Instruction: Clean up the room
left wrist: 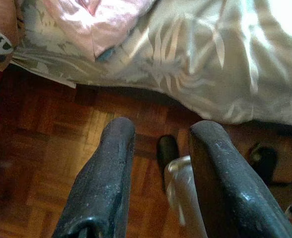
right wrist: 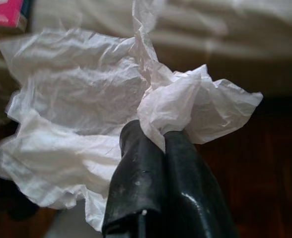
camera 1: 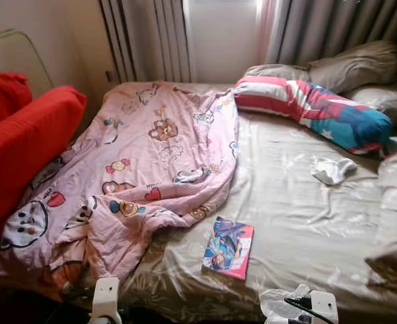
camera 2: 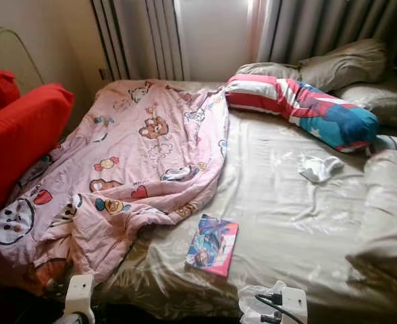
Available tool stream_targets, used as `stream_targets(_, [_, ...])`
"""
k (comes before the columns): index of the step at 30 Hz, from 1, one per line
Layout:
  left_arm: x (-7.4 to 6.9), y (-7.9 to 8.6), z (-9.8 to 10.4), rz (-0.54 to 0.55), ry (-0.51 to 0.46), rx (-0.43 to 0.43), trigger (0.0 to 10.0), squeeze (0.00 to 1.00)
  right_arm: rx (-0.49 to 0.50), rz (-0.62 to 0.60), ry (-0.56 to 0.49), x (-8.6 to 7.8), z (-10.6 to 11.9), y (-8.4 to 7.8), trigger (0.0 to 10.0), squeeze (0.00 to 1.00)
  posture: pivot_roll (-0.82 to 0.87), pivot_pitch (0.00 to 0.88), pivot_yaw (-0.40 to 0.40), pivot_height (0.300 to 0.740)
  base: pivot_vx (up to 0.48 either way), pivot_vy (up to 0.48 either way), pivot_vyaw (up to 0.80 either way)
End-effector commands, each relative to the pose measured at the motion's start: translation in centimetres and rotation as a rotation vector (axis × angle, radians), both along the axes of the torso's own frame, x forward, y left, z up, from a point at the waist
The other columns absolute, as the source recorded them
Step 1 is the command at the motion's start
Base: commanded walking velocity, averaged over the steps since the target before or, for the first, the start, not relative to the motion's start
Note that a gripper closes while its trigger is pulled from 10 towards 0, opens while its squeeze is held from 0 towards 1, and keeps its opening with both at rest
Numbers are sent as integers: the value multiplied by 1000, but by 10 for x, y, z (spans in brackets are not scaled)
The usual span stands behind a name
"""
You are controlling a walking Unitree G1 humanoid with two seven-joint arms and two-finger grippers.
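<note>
Right gripper [right wrist: 158,136] pinches crumpled plastic bag [right wrist: 81,124], shapeless.

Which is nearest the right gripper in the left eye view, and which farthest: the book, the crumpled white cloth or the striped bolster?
Measured from the right gripper, shut on a plastic bag at the bed's foot:
1. Book, just ahead, slightly left.
2. Crumpled white cloth, mid-bed, to the right.
3. Striped bolster, near the head of the bed.

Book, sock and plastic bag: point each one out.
book [camera 1: 228,248], left eye view, middle of its cover
sock [camera 1: 333,170], left eye view, centre of the crumpled white fabric
plastic bag [right wrist: 81,114], right wrist view, its crinkled sheet above the right gripper [right wrist: 161,136]
</note>
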State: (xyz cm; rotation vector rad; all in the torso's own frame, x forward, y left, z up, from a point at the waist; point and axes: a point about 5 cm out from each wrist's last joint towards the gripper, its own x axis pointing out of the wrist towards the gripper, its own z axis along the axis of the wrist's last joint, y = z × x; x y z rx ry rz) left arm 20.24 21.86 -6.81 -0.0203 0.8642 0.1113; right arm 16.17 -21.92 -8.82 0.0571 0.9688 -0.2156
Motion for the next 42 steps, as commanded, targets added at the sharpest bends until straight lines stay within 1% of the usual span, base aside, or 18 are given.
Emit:
stream_targets(1, [-6,0,-3,-3,27,2,10000,0,-4,7,8,2,0,0,10000,0,-18,0,27,732,-307,0,0])
stream_targets(6, [-6,2,-3,-4,26,11,10000,0,2,28,13,2,0,4,10000,0,-19,0,23,732,-307,0,0])
stream_targets(14, [-6,0,-4,-5,26,8,10000,0,0,38,14,2,0,4,10000,0,-16,0,15,732,-306,0,0])
stream_targets(18, [-6,-2,-4,-9,26,7,10000,0,-2,47,14,3,0,5,10000,0,-14,0,12,732,0,0,0])
stream_targets(22, [-5,-3,-4,-8,23,5,10000,0,14,86,30,2,-1,8,10000,0,-13,0,7,732,0,0,0])
stream_targets(29, [-6,-3,-4,-9,27,4,10000,0,21,101,41,-1,-3,9,10000,0,-12,0,7,732,0,0,0])
stream_targets(31, [-6,-3,-4,-11,33,2,10000,0,28,138,60,-4,-5,12,10000,0,-14,0,9,732,0,0,0])
stream_targets(32, [-6,-3,-4,-11,33,2,10000,0,28,138,60,-4,-5,12,10000,0,-14,0,9,732,0,0,0])
stream_targets(36, [-7,-2,-5,-14,37,2,10000,0,32,155,72,-8,-6,14,10000,0,-10,0,9,732,0,0,764])
stream_targets(42, [-6,-1,-4,-27,35,4,10000,0,51,137,70,-8,-6,15,10000,0,-12,0,9,732,0,0,800])
